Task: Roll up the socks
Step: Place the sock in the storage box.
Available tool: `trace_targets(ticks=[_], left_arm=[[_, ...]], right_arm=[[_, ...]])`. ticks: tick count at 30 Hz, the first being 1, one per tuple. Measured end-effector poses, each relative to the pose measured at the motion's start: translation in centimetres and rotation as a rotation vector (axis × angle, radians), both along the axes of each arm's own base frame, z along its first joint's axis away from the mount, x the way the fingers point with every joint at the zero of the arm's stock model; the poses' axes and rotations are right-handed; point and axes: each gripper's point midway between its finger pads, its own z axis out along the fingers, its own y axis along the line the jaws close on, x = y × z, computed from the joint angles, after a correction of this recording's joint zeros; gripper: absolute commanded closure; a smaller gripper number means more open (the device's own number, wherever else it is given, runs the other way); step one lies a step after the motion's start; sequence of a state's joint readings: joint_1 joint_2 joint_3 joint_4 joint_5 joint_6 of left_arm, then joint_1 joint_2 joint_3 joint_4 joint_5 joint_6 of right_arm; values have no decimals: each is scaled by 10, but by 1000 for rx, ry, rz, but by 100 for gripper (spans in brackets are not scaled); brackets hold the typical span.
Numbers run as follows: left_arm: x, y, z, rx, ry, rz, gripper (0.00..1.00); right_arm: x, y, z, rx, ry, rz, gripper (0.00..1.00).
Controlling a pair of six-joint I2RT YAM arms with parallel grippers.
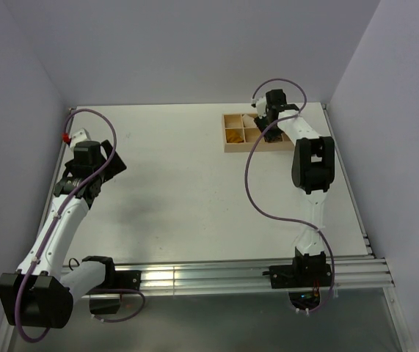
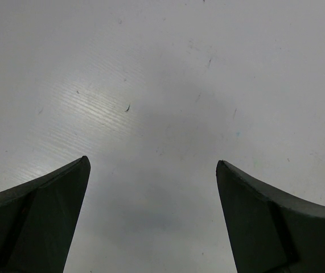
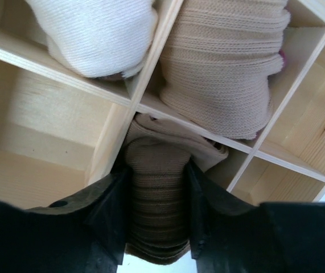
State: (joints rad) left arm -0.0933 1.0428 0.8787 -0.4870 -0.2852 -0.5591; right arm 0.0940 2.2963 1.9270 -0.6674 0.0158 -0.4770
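In the right wrist view my right gripper (image 3: 157,170) is shut on a tan-brown rolled sock (image 3: 157,210) with a darker ribbed cuff. It holds the sock at a compartment of the wooden divided box (image 3: 151,108). In the top view this gripper (image 1: 257,115) is over the box (image 1: 227,149) at the back right, and a mustard-orange piece (image 1: 235,135) lies in a front left compartment. My left gripper (image 2: 152,162) is open and empty over bare white table; in the top view it (image 1: 105,167) is at the left.
A white rolled bundle (image 3: 97,34) and a beige rolled bundle (image 3: 225,62) fill the two compartments beyond the held sock. The compartments to the left (image 3: 42,131) and right (image 3: 304,131) are empty. Grey walls close in the table's sides and back.
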Motion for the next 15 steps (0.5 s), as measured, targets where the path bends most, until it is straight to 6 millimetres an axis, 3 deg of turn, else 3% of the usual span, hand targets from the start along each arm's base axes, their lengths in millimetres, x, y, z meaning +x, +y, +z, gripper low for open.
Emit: trace_targets(ticks=[15], left_arm=[[-1,0,0,1,-4,-1,2]], right_arm=[[-16,9,5,90,18,-9,52]])
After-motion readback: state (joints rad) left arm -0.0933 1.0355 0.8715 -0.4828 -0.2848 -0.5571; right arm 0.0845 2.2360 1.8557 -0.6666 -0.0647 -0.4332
